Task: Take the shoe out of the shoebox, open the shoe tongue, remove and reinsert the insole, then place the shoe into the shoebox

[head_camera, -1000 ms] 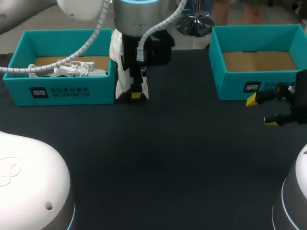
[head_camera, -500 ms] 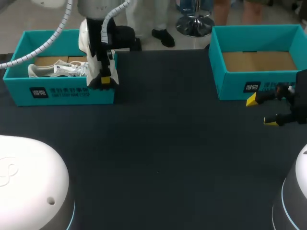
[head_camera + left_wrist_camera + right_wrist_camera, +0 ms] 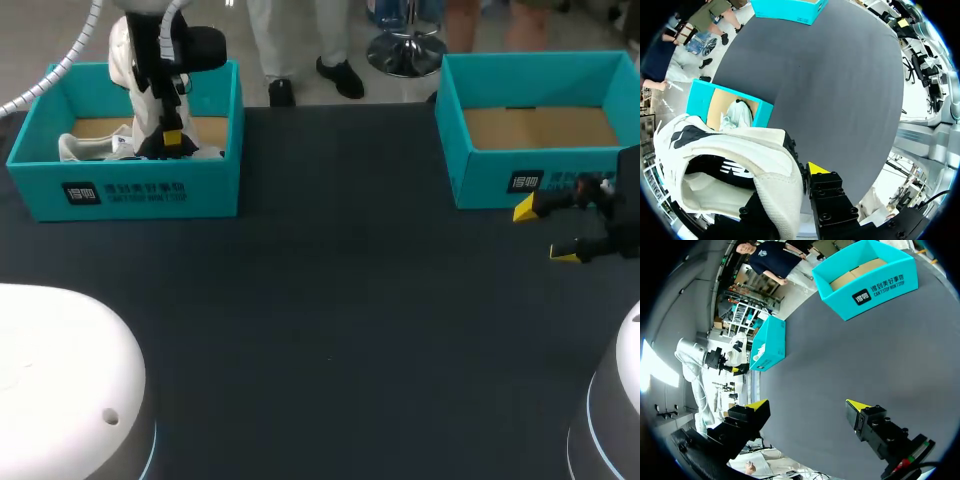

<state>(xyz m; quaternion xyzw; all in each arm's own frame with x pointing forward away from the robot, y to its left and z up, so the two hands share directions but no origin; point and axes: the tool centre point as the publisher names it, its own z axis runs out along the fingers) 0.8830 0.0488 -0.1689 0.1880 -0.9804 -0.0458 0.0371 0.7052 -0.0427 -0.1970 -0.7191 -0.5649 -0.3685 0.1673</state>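
Across the dark bench (image 3: 330,300), the left shoebox (image 3: 140,190) is seen directly beneath the left gripper (image 3: 170,138). That gripper is clamped on a white sneaker (image 3: 740,150), hung roughly upright over the box. A second sneaker (image 3: 75,148) is lying inside. The right gripper (image 3: 548,232) is spread wide, empty, well apart beside the right shoebox (image 3: 520,182). The left arm is judged far nearer.
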